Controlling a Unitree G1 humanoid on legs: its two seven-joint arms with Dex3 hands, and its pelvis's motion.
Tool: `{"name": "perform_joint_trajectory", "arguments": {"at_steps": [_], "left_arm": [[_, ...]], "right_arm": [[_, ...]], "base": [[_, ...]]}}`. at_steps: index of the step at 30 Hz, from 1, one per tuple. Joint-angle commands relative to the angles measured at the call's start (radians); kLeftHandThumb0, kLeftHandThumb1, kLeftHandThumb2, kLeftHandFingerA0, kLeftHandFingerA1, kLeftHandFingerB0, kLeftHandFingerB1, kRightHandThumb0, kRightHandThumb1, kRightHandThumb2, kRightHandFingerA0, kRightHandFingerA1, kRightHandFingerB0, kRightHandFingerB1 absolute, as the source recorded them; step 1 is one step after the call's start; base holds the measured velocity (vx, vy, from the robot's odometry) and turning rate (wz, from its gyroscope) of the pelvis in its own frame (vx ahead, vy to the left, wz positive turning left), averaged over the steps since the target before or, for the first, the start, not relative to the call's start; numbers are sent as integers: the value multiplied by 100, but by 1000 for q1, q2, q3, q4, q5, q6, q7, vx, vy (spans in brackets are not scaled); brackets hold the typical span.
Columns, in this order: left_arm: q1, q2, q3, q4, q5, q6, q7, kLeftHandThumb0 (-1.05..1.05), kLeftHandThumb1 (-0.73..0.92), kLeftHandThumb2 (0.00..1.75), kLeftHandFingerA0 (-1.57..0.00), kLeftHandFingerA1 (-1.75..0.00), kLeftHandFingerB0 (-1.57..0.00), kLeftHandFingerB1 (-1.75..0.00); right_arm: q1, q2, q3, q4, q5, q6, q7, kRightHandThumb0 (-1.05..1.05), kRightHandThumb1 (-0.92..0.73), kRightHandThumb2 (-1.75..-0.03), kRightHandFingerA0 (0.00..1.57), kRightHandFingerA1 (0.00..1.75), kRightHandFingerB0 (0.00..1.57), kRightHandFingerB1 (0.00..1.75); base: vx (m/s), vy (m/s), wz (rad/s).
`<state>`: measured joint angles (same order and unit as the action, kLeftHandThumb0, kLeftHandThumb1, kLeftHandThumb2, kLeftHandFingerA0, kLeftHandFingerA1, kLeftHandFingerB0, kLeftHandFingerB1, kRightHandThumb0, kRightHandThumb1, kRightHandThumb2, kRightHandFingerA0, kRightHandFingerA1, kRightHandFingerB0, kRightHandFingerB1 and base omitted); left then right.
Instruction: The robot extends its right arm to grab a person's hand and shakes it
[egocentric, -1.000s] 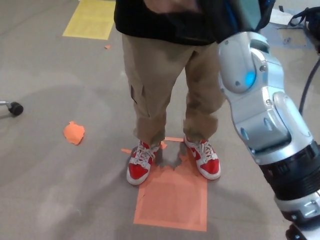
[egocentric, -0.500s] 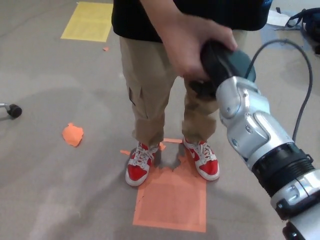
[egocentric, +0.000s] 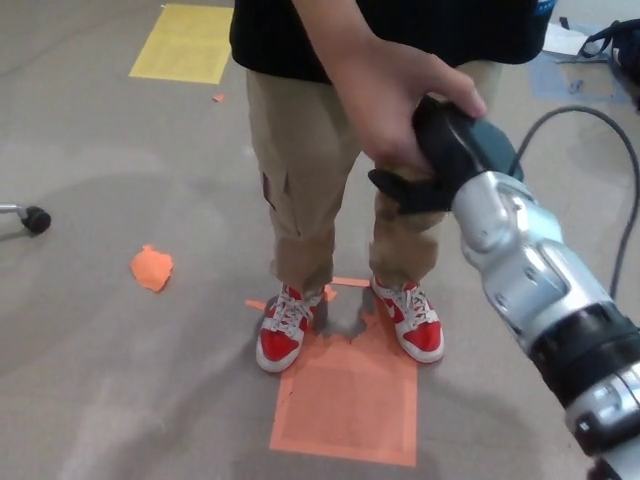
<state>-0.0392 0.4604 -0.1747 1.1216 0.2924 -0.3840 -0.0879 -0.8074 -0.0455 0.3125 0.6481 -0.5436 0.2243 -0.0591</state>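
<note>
A person in khaki trousers (egocentric: 310, 170) and red shoes stands in front of me. The person's hand (egocentric: 390, 100) comes down from the top of the head view and wraps around my right hand (egocentric: 445, 155). My black right hand is shut on the person's hand, its fingers partly hidden under the person's palm. My silver right forearm (egocentric: 535, 280) runs down to the lower right corner. My left hand does not show.
An orange square (egocentric: 350, 395) is marked on the grey floor under the red shoes (egocentric: 285, 330). An orange scrap (egocentric: 152, 268) lies to the left, a chair castor (egocentric: 35, 218) at the left edge, a yellow mat (egocentric: 190, 40) at the top left. A black cable (egocentric: 600, 120) arcs at the right.
One second ago my right arm was raised, with the hand out of sight at the top edge. It came down into the person's grip, and the clasped hands have since shifted slightly right.
</note>
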Motion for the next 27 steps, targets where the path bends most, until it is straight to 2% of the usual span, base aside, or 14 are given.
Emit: {"name": "perform_joint_trajectory", "arguments": {"at_steps": [1,2,3,4,6,7,11,12,13,14,15,17,18,27], "left_arm": [[14,15,10,-3,-11,-18,-24,-35,57,110,0,-47,0,-47],[14,14,11,-4,-10,-15,-20,-35,57,110,0,-47,0,-47],[15,17,3,-6,2,-17,-8,-35,57,110,0,-47,0,-46],[14,18,1,-4,5,-17,-7,-35,56,110,0,-47,0,-47],[8,13,5,1,-2,0,-18,-34,58,110,0,-47,0,-47],[7,12,6,1,-2,3,-18,-34,58,110,-1,-47,0,-47],[15,13,9,-3,-7,-10,-22,-35,57,110,0,-47,0,-47],[15,9,23,0,-30,-4,-53,-68,67,99,-3,-42,-4,-35],[16,9,25,-1,-33,-2,-60,-68,67,99,-8,-44,-1,-36],[17,11,21,-5,-23,-1,-51,-68,67,99,-8,-44,-1,-36],[17,6,28,2,-28,-17,-47,-63,87,66,-15,-33,-9,-25],[11,6,30,6,-24,-18,-42,-65,87,66,-16,-33,-10,-26],[9,7,26,7,-13,-17,-32,-35,59,110,0,-47,0,-47],[4,8,15,18,4,-8,-28,-34,58,111,0,-47,0,-47]], "right_arm": [[142,-96,1,-93,22,50,122,-79,-60,-82,0,13,0,1],[160,-109,2,-111,20,57,134,-79,-60,-82,0,13,0,1],[180,-122,3,-123,18,65,142,-77,-77,-62,0,12,0,0],[195,-130,1,-126,20,69,147,-85,-65,-97,0,13,0,6],[244,-160,-5,-117,29,67,161,-80,-60,-83,0,9,0,0],[267,-174,-5,-103,30,76,170,-86,-66,-100,0,11,0,7],[310,-197,-3,-61,32,70,170,-87,-68,-101,0,12,0,7],[321,-204,-4,-18,35,61,165,-79,-82,-64,0,7,0,0],[330,-209,-4,21,37,46,158,-88,-70,-103,0,14,0,6],[334,-213,-4,48,39,31,153,-88,-70,-103,0,14,0,6],[339,-213,-16,118,57,17,153,-90,-70,-102,0,10,0,4],[334,-213,-16,178,64,13,160,-87,-70,-103,0,12,0,7],[328,-210,-14,248,68,15,174,-87,-71,-104,0,12,0,8],[331,-193,-12,569,88,-57,247,-83,-74,-108,0,17,0,11]], "base": [[0,0,0],[0,0,0],[0,0,0],[0,0,0],[0,0,0],[0,0,0],[0,0,0],[0,0,0],[0,0,0],[0,0,0],[0,0,0],[0,0,0],[0,0,0],[0,0,0]]}}
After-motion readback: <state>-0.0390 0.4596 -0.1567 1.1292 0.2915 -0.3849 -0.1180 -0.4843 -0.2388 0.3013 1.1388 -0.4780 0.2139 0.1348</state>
